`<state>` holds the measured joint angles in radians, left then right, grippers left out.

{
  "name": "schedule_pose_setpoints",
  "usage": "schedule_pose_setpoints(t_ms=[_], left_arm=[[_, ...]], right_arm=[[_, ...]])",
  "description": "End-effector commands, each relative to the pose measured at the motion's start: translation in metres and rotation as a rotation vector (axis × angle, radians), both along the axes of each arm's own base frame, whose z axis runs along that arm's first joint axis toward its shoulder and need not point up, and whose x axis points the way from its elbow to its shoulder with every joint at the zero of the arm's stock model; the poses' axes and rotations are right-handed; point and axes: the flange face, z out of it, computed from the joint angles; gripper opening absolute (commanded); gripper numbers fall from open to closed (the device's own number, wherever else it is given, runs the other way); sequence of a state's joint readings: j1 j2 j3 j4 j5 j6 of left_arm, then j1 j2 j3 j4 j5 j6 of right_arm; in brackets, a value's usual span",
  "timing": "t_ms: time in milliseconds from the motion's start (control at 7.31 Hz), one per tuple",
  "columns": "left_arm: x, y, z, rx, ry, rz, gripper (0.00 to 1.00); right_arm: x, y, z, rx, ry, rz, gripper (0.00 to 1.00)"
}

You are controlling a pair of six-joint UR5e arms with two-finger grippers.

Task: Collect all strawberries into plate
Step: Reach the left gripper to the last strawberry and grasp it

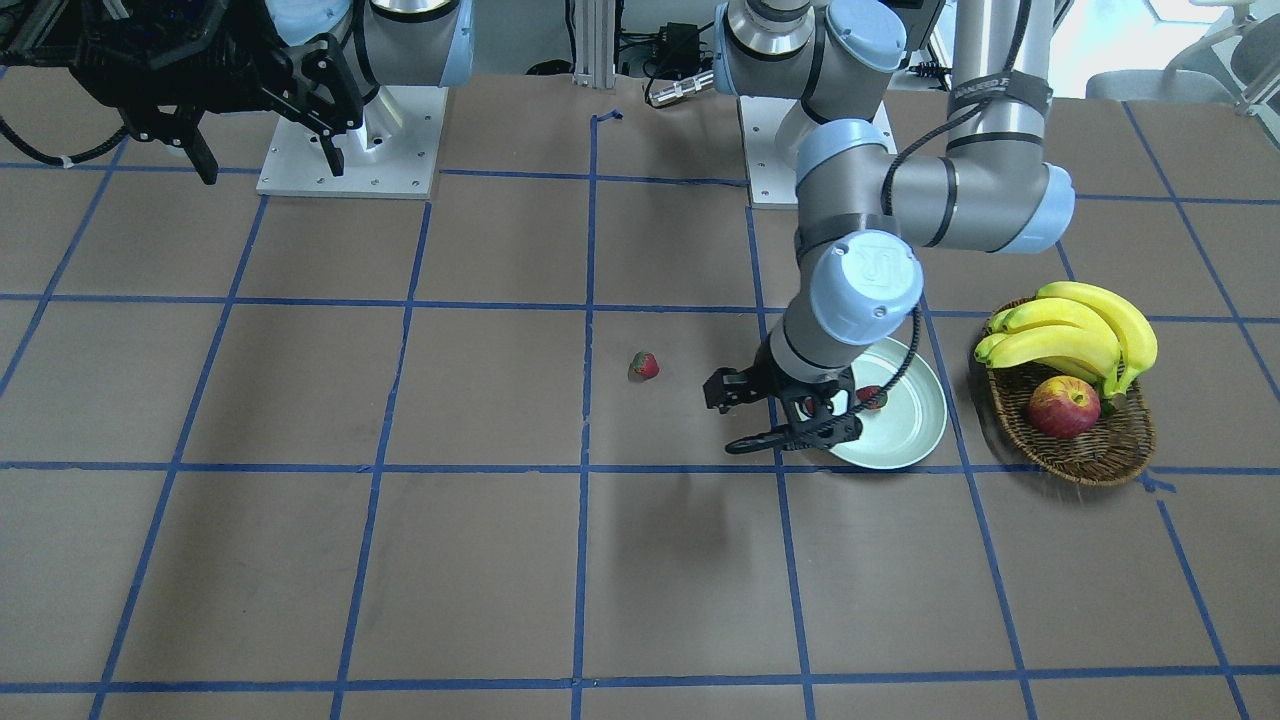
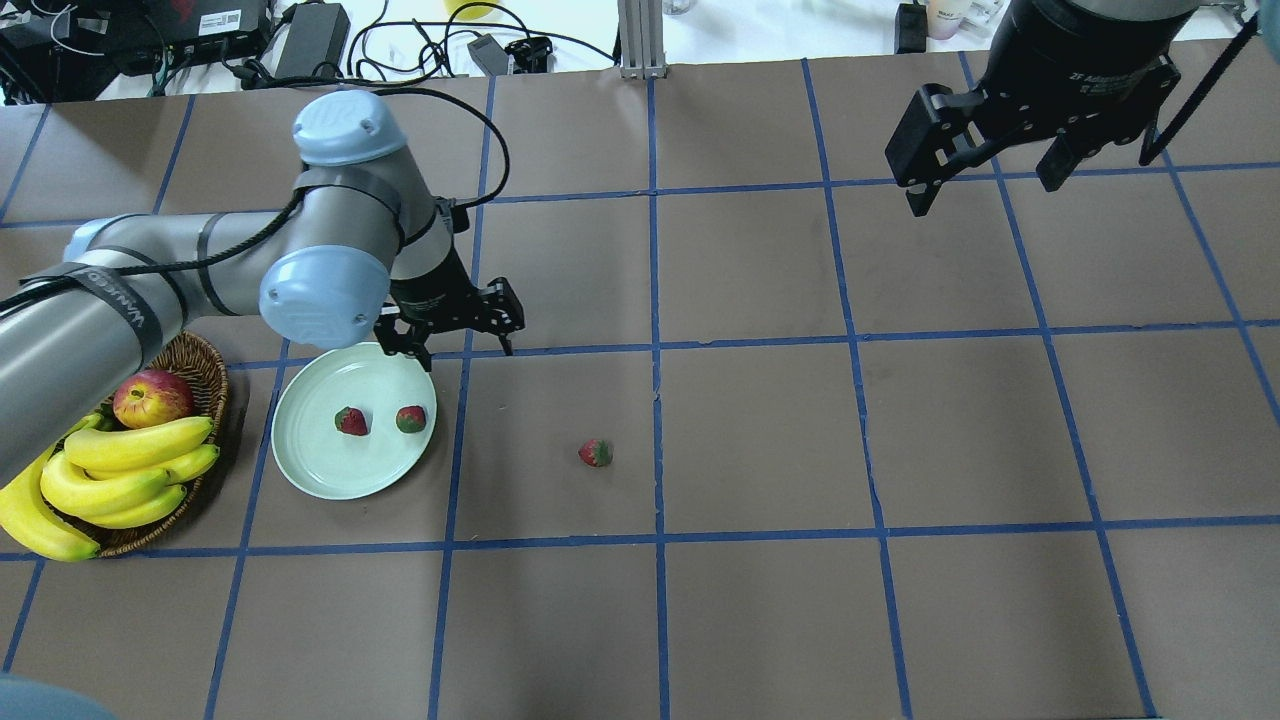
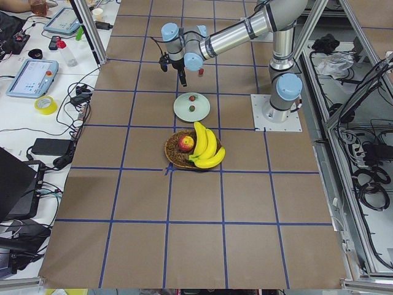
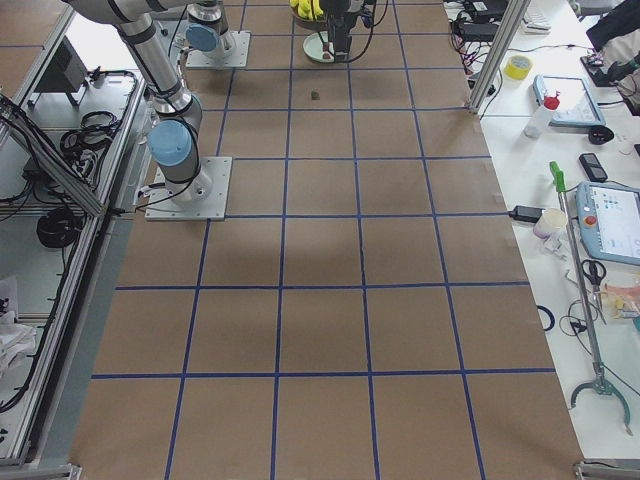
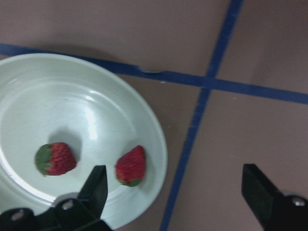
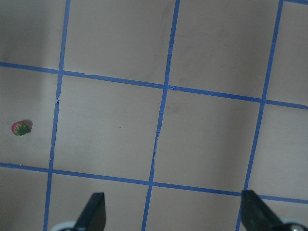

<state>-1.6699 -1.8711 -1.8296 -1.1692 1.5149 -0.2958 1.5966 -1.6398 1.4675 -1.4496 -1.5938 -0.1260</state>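
The pale green plate [image 2: 340, 470] holds two strawberries [image 2: 351, 421] [image 2: 410, 419]. A third strawberry [image 2: 595, 453] lies on the brown table to the plate's right, about a grid square away. My left gripper [image 2: 460, 340] hangs open and empty over the plate's far right rim. In the left wrist view [image 5: 173, 173] both plated strawberries [image 5: 55, 159] [image 5: 131, 166] show, one beside the left finger. My right gripper [image 2: 985, 185] is open and empty, raised high at the far right. Its wrist view shows the loose strawberry [image 6: 19, 128] at the left edge.
A brown wicker basket [image 2: 205, 360] with bananas [image 2: 130, 450] and a red-yellow apple [image 2: 152, 397] stands just left of the plate, under my left arm. Blue tape lines grid the table. Cables and gear lie beyond the far edge.
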Motion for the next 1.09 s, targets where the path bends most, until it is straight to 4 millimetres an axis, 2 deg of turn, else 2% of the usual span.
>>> schedule_pose_setpoints(t_ms=[0,410,547,684,820,957], left_arm=[[-0.086,0.039,-0.014,0.027,-0.003,0.195,1.00],[-0.092,0.063,-0.051,0.126,-0.007,0.466,1.00],[-0.091,0.065,-0.059,0.141,-0.020,0.469,0.95],[-0.092,0.066,-0.066,0.153,-0.024,0.470,0.86],[-0.092,0.065,-0.071,0.164,-0.027,0.472,0.59],[-0.092,0.066,-0.078,0.179,-0.032,0.474,0.59]], right_arm=[[0.000,0.001,0.000,-0.001,0.000,0.000,1.00],[0.000,0.000,0.001,-0.001,0.000,0.000,1.00],[0.000,0.001,0.000,-0.001,0.000,-0.001,1.00],[-0.001,0.000,0.001,-0.001,0.000,-0.001,1.00],[0.000,0.000,0.000,0.000,0.000,-0.001,1.00],[-0.001,0.000,0.000,0.000,0.000,-0.001,1.00]])
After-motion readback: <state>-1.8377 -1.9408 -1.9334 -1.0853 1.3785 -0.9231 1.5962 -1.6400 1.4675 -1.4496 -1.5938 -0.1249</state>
